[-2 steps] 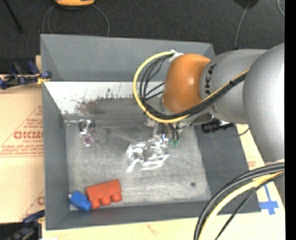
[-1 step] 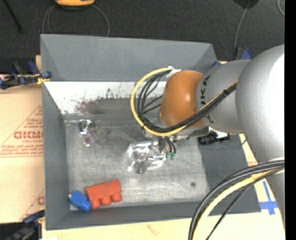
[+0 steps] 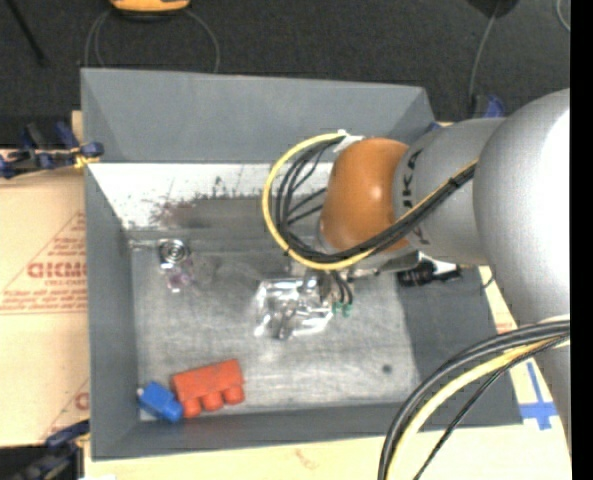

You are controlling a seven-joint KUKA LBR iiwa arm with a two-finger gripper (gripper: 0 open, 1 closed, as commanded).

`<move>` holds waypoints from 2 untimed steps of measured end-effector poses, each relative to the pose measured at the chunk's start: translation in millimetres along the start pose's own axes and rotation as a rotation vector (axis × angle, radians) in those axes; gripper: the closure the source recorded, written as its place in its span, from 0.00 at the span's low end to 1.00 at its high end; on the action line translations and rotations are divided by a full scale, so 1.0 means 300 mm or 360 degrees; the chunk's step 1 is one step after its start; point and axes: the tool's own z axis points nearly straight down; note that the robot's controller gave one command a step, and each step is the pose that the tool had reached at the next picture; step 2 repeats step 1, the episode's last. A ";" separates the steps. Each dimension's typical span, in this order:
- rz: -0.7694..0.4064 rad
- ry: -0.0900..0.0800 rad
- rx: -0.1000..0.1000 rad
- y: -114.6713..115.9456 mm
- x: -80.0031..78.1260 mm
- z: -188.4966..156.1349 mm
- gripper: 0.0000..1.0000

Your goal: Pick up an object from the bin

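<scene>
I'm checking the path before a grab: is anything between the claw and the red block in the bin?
Nothing visible: only bin floor separates the claw from the red block. The blue piece lies on its far side.

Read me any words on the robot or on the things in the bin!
Robot arm: black letters beside its orange cover, partly hidden and too unclear to read.
Red block: no writing to be seen.
Blue piece: no writing to be seen.

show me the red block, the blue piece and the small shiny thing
red block (image 3: 208, 385), camera view, middle of its top
blue piece (image 3: 159, 401), camera view, its middle
small shiny thing (image 3: 176, 257), camera view, its middle
</scene>
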 end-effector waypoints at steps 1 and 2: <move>-0.0180 0.0021 0.0005 -0.037 0.000 -0.473 1.00; -0.0180 0.0021 0.0005 -0.037 0.000 -0.473 1.00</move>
